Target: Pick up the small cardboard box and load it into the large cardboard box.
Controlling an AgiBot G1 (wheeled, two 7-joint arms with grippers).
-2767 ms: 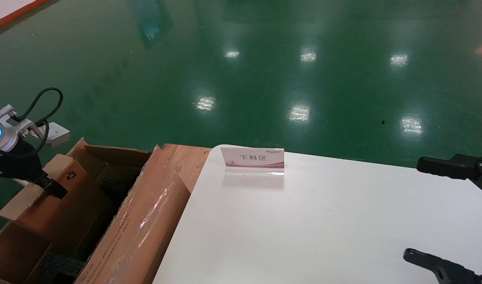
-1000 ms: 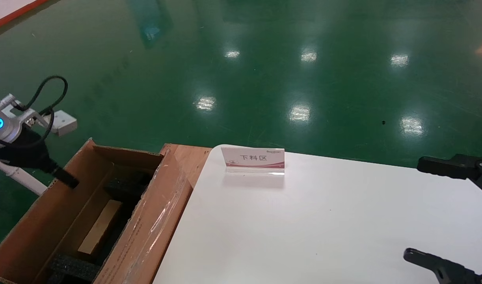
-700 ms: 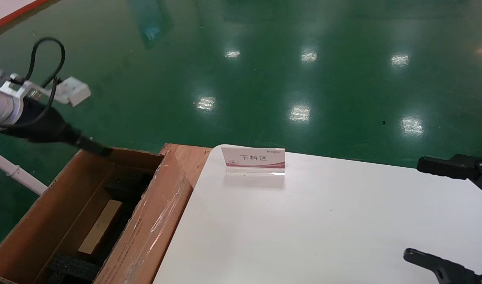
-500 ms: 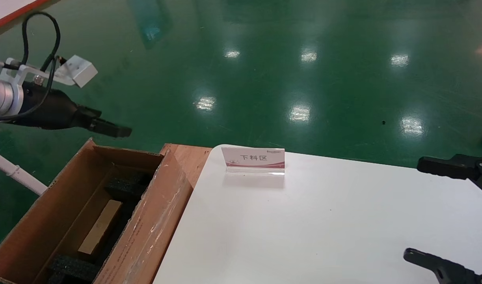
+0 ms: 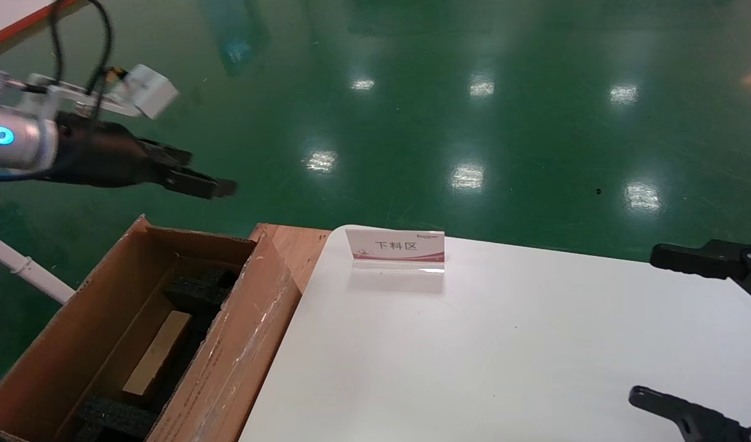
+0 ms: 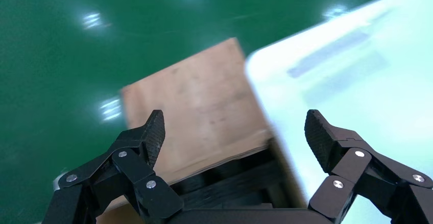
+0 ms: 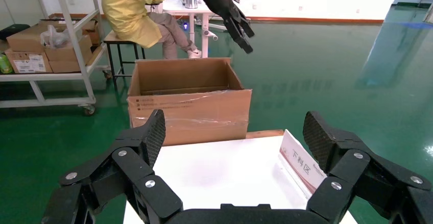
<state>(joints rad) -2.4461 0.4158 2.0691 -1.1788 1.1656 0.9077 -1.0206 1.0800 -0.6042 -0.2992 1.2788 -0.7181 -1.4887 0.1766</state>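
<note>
The flat brown small cardboard box (image 5: 156, 352), seemingly light and stiff, lies inside the large cardboard box (image 5: 240, 362) beside the worktop's left edge; left pincer (image 5: 212, 183) released above.

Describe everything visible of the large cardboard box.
The large cardboard box is a big brown corrugated carton standing open on a wooden stand, beside the white table on the robot's left. Its long flaps stand up, and the one nearest the table carries glossy clear tape. Black foam lines the inside, and the small cardboard box lies flat down in it. Nothing grips the carton: the left claw is open and empty above its far end.
</note>
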